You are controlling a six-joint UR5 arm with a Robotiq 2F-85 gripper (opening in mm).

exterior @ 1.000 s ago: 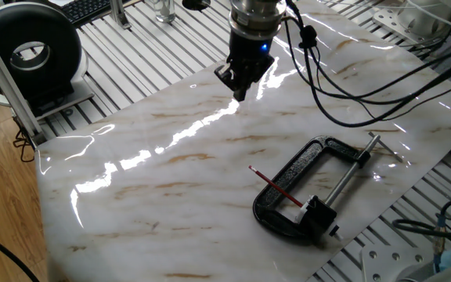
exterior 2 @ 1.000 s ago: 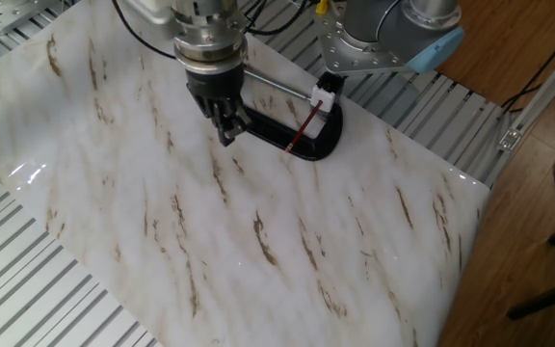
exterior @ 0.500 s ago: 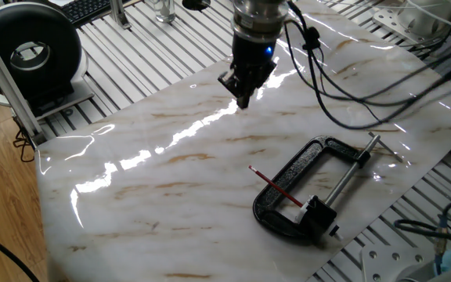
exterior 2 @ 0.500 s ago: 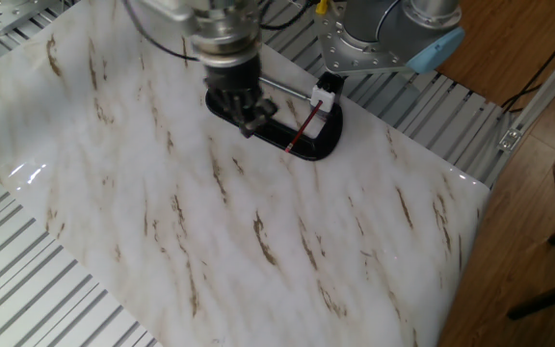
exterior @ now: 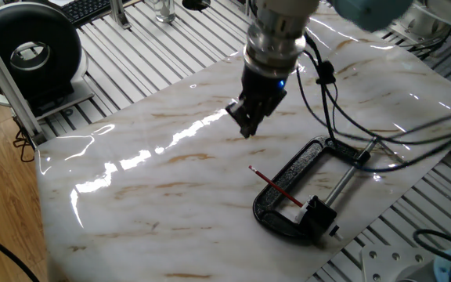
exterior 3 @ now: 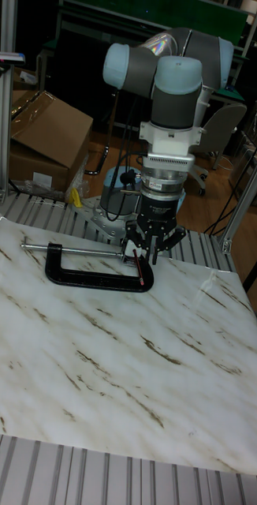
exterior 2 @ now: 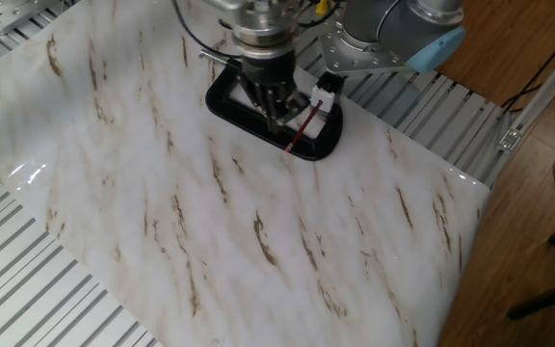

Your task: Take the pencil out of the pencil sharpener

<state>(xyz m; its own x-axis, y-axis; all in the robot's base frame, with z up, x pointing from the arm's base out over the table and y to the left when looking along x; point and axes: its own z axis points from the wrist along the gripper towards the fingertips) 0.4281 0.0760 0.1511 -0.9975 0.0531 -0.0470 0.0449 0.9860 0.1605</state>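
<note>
The thin red pencil (exterior: 276, 186) lies slanted across the marble board, with its far end stuck in the small white pencil sharpener (exterior: 316, 210). Both rest against the frame of a large black C-clamp (exterior: 288, 168). My gripper (exterior: 243, 125) hangs above the board, up and left of the pencil's free end, with nothing between its fingers. In the other fixed view the gripper (exterior 2: 277, 116) overlaps the clamp beside the pencil (exterior 2: 302, 135) and sharpener (exterior 2: 324, 96). The tall fixed view shows the gripper (exterior 3: 154, 252) with its fingers slightly open just above the pencil (exterior 3: 142, 272).
The clamp's silver screw rod (exterior: 351, 171) runs toward the board's right edge. A black round device (exterior: 30, 51) stands at the back left. Cables (exterior: 366, 94) trail off the arm to the right. The robot base (exterior 2: 383, 39) sits behind the clamp, and a cardboard box (exterior 3: 42, 134) behind the table.
The gripper has travelled across the board toward the clamp and pencil, and now hangs close to them. The pencil, sharpener and clamp have not moved.
</note>
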